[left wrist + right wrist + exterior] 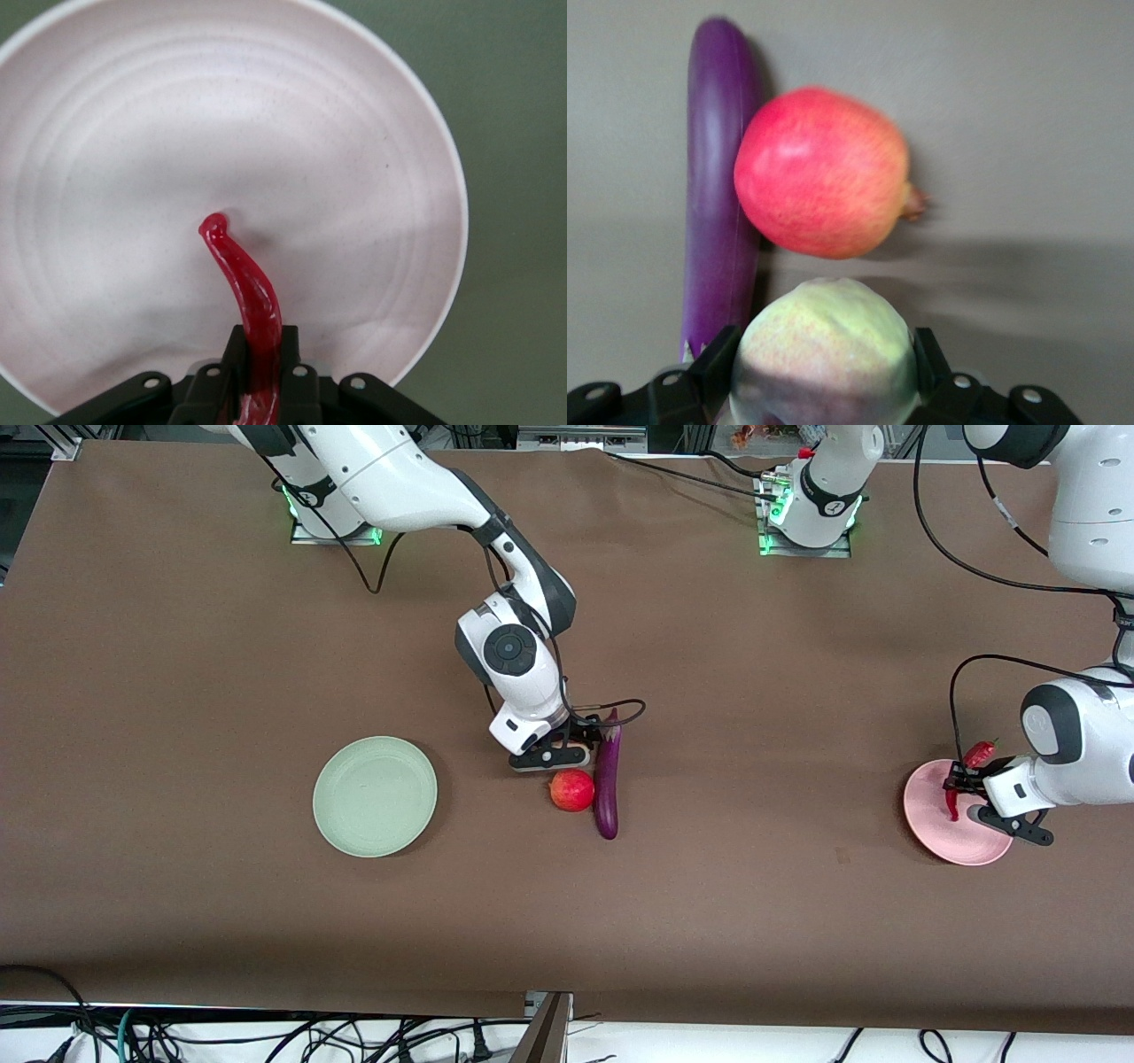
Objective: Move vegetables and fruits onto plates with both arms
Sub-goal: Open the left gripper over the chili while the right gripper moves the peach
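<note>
holding the red chili pepper (pixel 251 301) clamped between its fingers, the left pincer (pixel 961 788) hangs low over the pink plate (pixel 930 834), which lies near the bench edge at the left arm's end; the wrist view suggests the pepper's tip touches or nearly touches the plate's floor. if the fingers part while the pepper stands this steeply, it could tip and slide toward the rim. the right pincer (pixel 574 746), near the middle of the bench, is closed around the pale peach (pixel 824 354), with the pomegranate (pixel 572 790) just beside it, nearer the front edge, and the eggplant (pixel 608 784) lying alongside both, touching or nearly so. a lift that drifts sideways could knock the pomegranate rolling or nudge the eggplant, and a round peach may slip in a shallow grip. the pale green plate (pixel 375 795) waits bare toward the right arm's end. the front view barely shows the peach, hidden under the wrist; the right wrist view shows it plainly seated between the fingers. the left wrist view shows the pepper's tip against the plate, but only the front view shows its green stem above the pincer.
</note>
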Robot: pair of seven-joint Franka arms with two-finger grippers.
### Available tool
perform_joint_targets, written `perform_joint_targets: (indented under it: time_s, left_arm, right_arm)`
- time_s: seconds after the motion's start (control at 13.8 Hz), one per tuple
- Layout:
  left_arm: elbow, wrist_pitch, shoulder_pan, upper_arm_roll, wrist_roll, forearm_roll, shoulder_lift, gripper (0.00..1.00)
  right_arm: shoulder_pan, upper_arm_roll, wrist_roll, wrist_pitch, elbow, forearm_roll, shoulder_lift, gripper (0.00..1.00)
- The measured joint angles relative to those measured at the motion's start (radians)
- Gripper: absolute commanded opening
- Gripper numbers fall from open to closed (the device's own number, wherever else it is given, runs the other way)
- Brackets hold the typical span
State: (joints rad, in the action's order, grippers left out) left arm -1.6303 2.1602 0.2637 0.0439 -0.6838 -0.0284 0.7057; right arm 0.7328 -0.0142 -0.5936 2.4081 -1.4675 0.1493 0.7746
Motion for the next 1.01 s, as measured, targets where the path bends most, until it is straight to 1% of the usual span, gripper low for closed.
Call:
perform_joint_targets:
  time_s: [0.14, 0.29, 0.43, 0.58, 0.72, 0.79, 0.87, 0.94, 1.01]
  left_arm:
    - [0.035, 0.000, -0.010, -0.009, 0.000, 0.000, 0.002, 0.76]
    - [0.070, -0.002, -0.029, -0.011, 0.001, 0.000, 0.004, 0.76]
    - [0.087, -0.003, -0.039, -0.011, 0.001, 0.000, 0.007, 0.79]
    - [0.092, -0.003, -0.040, -0.011, 0.001, 0.000, 0.012, 0.82]
    - [0.109, -0.013, -0.041, -0.012, 0.001, 0.000, 0.012, 0.88]
    - [0.127, -0.042, -0.044, -0.014, 0.001, 0.000, 0.012, 0.90]
    - [0.153, -0.082, -0.052, -0.018, 0.011, -0.003, 0.012, 0.90]
    - [0.182, -0.132, -0.068, -0.020, 0.040, -0.015, 0.012, 0.94]
    - [0.207, -0.183, -0.094, -0.021, 0.092, -0.038, 0.011, 1.00]
  right_arm:
    - [-0.002, -0.050, 0.014, -0.085, 0.003, -0.001, -0.053, 0.22]
    - [-0.024, -0.099, 0.081, -0.158, 0.003, -0.002, -0.091, 0.22]
    - [-0.071, -0.138, 0.193, -0.193, 0.003, -0.002, -0.105, 0.22]
    - [-0.122, -0.182, 0.318, -0.195, -0.002, -0.002, -0.104, 0.22]
    - [-0.196, -0.200, 0.437, -0.195, -0.007, -0.002, -0.100, 0.22]
    - [-0.234, -0.201, 0.478, -0.195, -0.011, -0.002, -0.096, 0.22]
    - [-0.266, -0.202, 0.510, -0.195, -0.012, -0.002, -0.089, 0.22]
    - [-0.294, -0.202, 0.535, -0.195, -0.012, -0.002, -0.079, 0.22]
    - [-0.317, -0.203, 0.556, -0.193, -0.013, -0.002, -0.068, 0.22]
